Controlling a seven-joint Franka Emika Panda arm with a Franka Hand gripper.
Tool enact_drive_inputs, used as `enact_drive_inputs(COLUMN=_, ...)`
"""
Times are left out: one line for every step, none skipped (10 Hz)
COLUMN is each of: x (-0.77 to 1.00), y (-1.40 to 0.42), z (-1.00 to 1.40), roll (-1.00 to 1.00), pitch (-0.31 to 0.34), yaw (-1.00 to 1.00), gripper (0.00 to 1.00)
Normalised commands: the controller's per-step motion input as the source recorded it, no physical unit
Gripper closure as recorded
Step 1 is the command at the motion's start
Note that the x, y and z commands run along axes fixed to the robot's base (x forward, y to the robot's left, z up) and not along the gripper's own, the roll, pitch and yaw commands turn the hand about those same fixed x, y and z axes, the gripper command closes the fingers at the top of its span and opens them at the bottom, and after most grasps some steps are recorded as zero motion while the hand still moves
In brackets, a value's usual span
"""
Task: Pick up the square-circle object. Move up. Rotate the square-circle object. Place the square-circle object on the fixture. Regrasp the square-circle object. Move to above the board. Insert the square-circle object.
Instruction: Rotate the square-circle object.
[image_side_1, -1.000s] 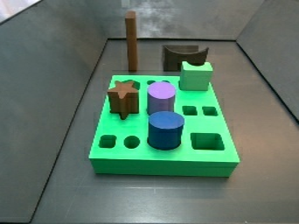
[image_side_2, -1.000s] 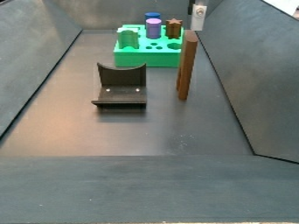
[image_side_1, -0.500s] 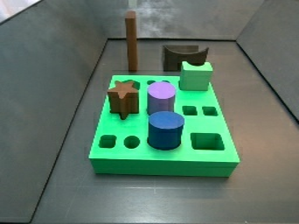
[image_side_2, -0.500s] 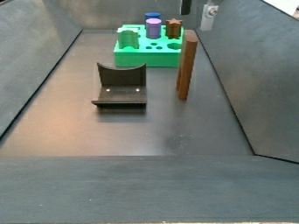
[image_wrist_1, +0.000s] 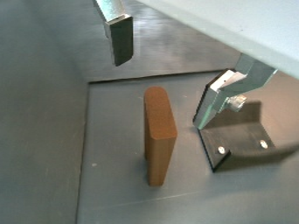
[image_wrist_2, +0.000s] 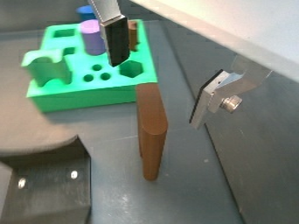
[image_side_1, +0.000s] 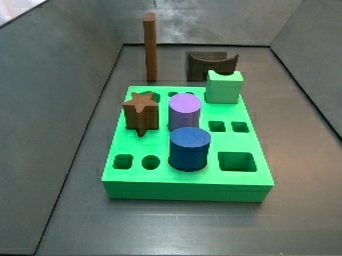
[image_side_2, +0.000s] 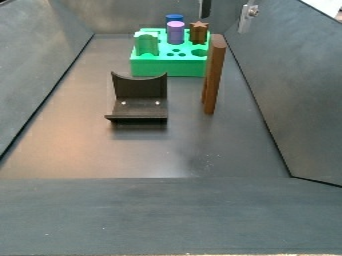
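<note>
Standing upright on dark floor, square-circle object (image_wrist_1: 159, 133) (image_wrist_2: 151, 128) (image_side_1: 151, 48) (image_side_2: 211, 75) is being left ungrasped, behind board (image_side_1: 254, 174) (image_side_2: 150, 68) (image_wrist_2: 70, 94), beside fixture (image_side_2: 136, 100) (image_wrist_1: 247, 142) (image_side_1: 206, 63), apart from both. Tool (image_wrist_1: 176, 74) (image_wrist_2: 163, 66) is being held open above object, silver fingers (image_wrist_1: 121, 39) (image_wrist_2: 117, 39) spread wide, nothing between them; only small part is being seen at top edge in side view (image_side_2: 249, 11). Board is being occupied by brown star peg (image_side_1: 142, 108), purple cylinder (image_side_1: 185, 107), blue cylinder (image_side_1: 190, 148), pale green notched block (image_side_1: 225, 86).
</note>
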Motion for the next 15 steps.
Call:
enact_drive_inputs(x=0.03, y=0.0, z=-0.02, roll=0.0, pitch=0.019, yaw=1.0, gripper=0.0)
enact_drive_inputs(x=0.03, y=0.0, z=-0.02, roll=0.0, pitch=0.02, yaw=1.0, gripper=0.0)
enact_drive_inputs(x=0.03, y=0.0, z=-0.02, roll=0.0, pitch=0.022, yaw=1.0, gripper=0.0)
enact_drive_inputs(x=0.03, y=0.0, z=-0.02, roll=0.0, pitch=0.024, yaw=1.0, gripper=0.0)
enact_drive_inputs(x=0.03, y=0.0, z=-0.02, roll=-0.01, pitch=0.027, yaw=1.0, gripper=0.0)
enact_drive_inputs(x=0.03, y=0.0, z=-0.02, roll=-0.01, pitch=0.03, yaw=1.0, gripper=0.0)
enact_drive_inputs(x=0.03, y=0.0, z=-0.02, roll=-0.01, pitch=0.034, yaw=1.0, gripper=0.0)
enact_drive_inputs(x=0.03, y=0.0, z=-0.02, roll=-0.01, pitch=0.039, yaw=1.0, gripper=0.0)
enact_drive_inputs(x=0.03, y=0.0, z=-0.02, roll=-0.01, pitch=0.047, yaw=1.0, gripper=0.0)
enact_drive_inputs(x=0.03, y=0.0, z=-0.02, roll=-0.01, pitch=0.057, yaw=1.0, gripper=0.0)
enact_drive_inputs(x=0.04, y=0.0, z=-0.02, roll=-0.01, pitch=0.066, yaw=0.85, gripper=0.0)
enact_drive_inputs(x=0.04, y=0.0, z=-0.02, roll=-0.01, pitch=0.066, yaw=0.62, gripper=0.0)
enact_drive_inputs(x=0.04, y=0.0, z=-0.02, roll=-0.01, pitch=0.064, yaw=0.36, gripper=0.0)
enact_drive_inputs(x=0.04, y=0.0, z=-0.01, roll=-0.01, pitch=0.063, yaw=0.24, gripper=0.0)
enact_drive_inputs(x=0.0, y=0.0, z=-1.0, roll=-0.01, pitch=0.063, yaw=0.18, gripper=0.0)
